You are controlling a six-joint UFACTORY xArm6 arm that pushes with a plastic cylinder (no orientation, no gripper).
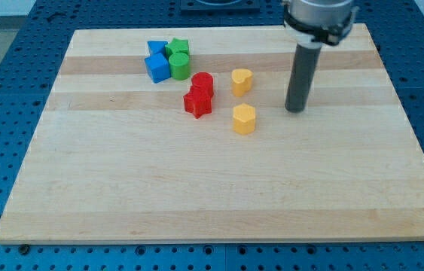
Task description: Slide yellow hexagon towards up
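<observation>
My tip [296, 110] sits right of yellow hexagon [244, 119], not touching. No pincer, just rod. Push not started; tip must go below hexagon, then shove up.

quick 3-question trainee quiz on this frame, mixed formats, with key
1. True or false: my tip touches the yellow hexagon.
2. Which block lies nearest the view's top? A) red star B) green star C) yellow heart
3. Fill in: the blue cube sits at the view's ___ of the green cylinder.

Key: 1 false, the tip stands apart at the view's right; 2 B; 3 left.
</observation>
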